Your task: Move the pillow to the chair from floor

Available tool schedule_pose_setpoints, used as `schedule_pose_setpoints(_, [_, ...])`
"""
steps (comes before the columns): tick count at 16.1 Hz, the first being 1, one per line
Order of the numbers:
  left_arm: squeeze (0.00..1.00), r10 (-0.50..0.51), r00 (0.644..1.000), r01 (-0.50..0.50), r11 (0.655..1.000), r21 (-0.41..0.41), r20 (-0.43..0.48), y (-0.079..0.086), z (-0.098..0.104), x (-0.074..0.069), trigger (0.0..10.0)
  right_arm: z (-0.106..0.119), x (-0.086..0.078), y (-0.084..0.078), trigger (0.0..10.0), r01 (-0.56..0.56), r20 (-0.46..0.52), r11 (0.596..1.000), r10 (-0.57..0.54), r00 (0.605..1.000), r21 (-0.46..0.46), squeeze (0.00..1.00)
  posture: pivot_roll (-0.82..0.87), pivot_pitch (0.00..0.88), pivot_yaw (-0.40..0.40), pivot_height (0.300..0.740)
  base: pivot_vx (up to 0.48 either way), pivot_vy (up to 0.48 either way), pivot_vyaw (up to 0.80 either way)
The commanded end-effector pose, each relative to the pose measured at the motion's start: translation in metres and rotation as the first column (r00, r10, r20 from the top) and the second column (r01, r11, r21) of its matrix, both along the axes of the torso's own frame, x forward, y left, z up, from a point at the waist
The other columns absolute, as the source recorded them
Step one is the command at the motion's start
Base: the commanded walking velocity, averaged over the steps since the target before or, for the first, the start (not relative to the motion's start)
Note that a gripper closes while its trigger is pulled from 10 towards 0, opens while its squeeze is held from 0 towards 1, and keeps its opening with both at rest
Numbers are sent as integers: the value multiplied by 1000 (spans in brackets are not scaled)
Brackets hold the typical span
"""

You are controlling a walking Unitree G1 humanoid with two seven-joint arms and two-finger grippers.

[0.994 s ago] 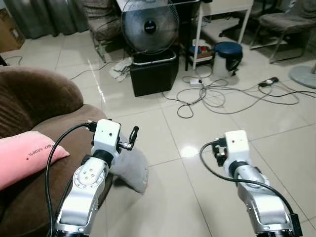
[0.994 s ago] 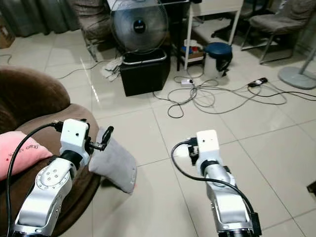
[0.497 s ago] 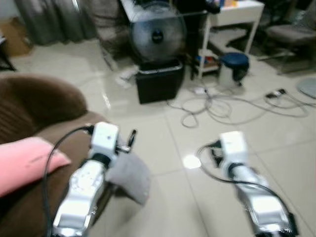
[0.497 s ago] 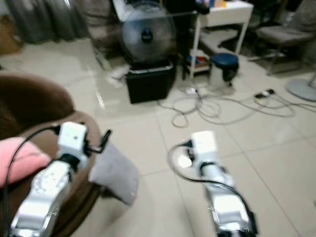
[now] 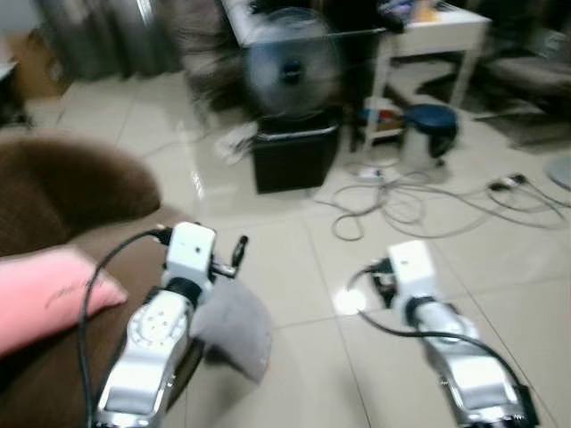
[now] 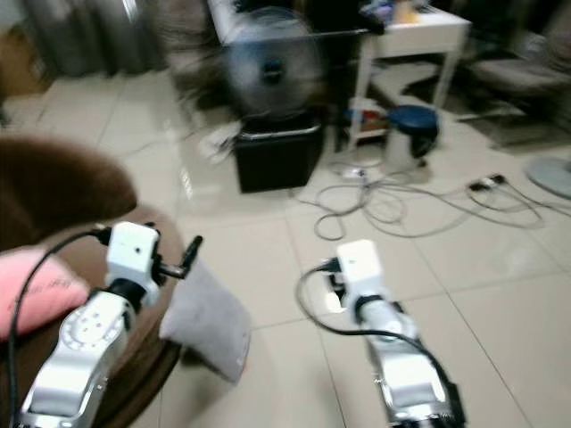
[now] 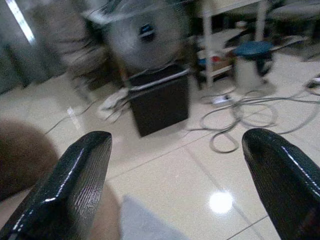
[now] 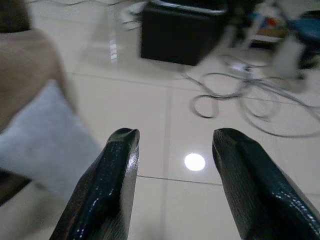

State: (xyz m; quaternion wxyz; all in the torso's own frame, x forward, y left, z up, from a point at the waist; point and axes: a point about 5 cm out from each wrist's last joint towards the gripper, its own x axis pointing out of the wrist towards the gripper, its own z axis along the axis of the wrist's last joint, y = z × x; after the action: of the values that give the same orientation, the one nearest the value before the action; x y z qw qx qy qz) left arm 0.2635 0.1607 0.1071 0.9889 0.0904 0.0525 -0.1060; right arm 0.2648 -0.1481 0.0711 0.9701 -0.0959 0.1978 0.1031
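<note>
Down on the tiled floor (image 5: 294,374), the grey pillow (image 5: 234,326) leaned against the front of the brown chair (image 5: 62,214), just beside the left gripper (image 7: 180,165), whose fingers were spread wide. The right gripper (image 8: 172,165) hovered apart, fingers parted and empty.

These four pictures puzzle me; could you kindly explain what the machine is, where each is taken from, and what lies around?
It is a walking humanoid robot with two silver arms. Two pictures come from its head, looking down; two from cameras on its wrists, looking along each tool's black fingers. The left tool and right tool are both open and hold nothing. A grey pillow lies on the tiled floor against a brown chair, which already bears a pink pillow. Beyond stand a fan, a black box and loose cables. The head pictures are blurred.
</note>
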Motion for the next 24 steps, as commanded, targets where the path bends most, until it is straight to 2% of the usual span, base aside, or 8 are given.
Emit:
schedule_pose_setpoints(1, [0, -1, 1000, 1, 1000, -4, 10, -1, 3, 2, 10000, 3, 1, -7, 10000, 20, 11, 1000, -20, 1000, -4, 0, -36, 0, 57, 740, 304, 0, 0])
schedule_pose_setpoints(12, [0, -11, 1000, 11, 1000, 2, 3, -1, 2, 1, 10000, -1, 0, -12, 10000, 54, -3, 998, -54, 999, -17, 0, -36, 0, 59, 740, 296, 0, 0])
schedule_pose_setpoints(24, [0, 6, 1000, -6, 1000, 12, -15, -3, -3, 5, 10000, -1, 0, -17, 10000, 97, 0, 995, -97, 995, -19, 0, -49, 0, 74, 740, 0, 0, 0])
